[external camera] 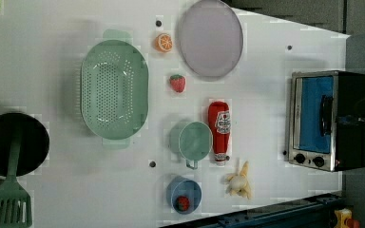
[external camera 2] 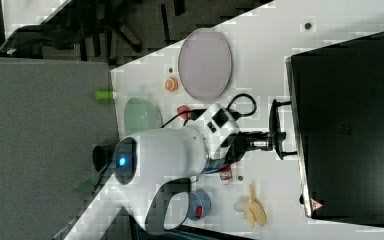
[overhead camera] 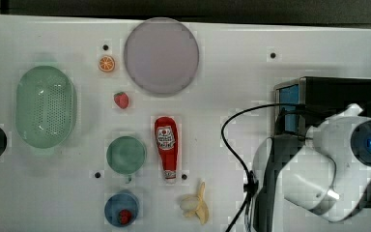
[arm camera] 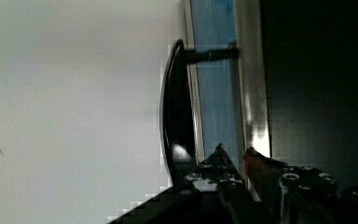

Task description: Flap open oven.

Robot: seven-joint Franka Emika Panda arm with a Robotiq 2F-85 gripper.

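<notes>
My gripper [external camera 2: 278, 141] hangs at the oven's [external camera 2: 350, 130] front face, by the dark bar handle [arm camera: 175, 116]; I cannot tell how its jaws stand. The handle's long axis runs along the closed glass door [external camera: 315, 114]. The oven sits at the table's [overhead camera: 232, 63] edge on the top view's right.

A white worktop [overhead camera: 232, 58] carries all items. In the top view, the oven [overhead camera: 319, 104] stands at the right of the frame, a lilac plate [overhead camera: 161, 55] at upper centre, and a green colander [overhead camera: 46, 107] at the left. An orange slice [overhead camera: 107, 63] and a strawberry [overhead camera: 121, 100] lie between them. A ketchup bottle [overhead camera: 166, 149] lies flat at centre, beside a green cup [overhead camera: 126, 154]. A banana [overhead camera: 196, 203] and a blue bowl [overhead camera: 121, 208] sit at the lower edge.
</notes>
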